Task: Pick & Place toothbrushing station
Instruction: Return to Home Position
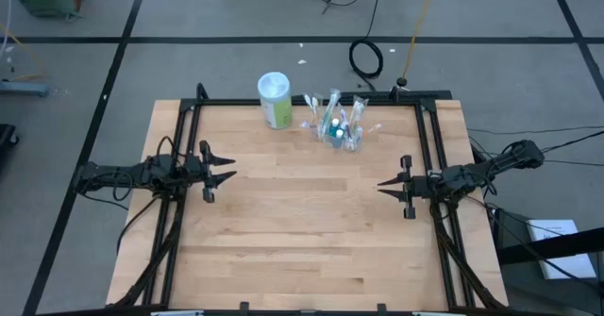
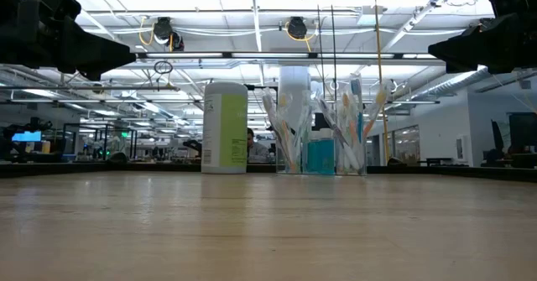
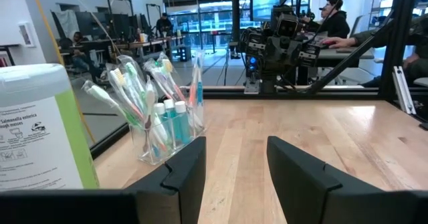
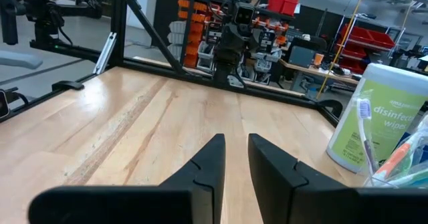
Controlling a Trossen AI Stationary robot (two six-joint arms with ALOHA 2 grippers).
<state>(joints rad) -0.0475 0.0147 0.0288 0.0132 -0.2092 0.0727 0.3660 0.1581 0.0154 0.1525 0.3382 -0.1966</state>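
A clear plastic holder [image 1: 338, 127] stands on its base at the table's far middle, with several toothbrushes and teal mouthwash bottles standing in it. It also shows in the low view [image 2: 319, 143], the left wrist view [image 3: 160, 127] and partly in the right wrist view [image 4: 404, 160]. My left gripper [image 1: 226, 172] hovers open and empty at the table's left side. My right gripper [image 1: 385, 186] hovers open and empty at the right side, its gap narrower. Both are well short of the holder.
A white and green canister of disinfecting wipes [image 1: 275, 100] stands just left of the holder at the far edge. A black frame [image 1: 311, 100] borders the table's far, left and right sides. Bare wood [image 1: 302, 231] fills the middle and near part.
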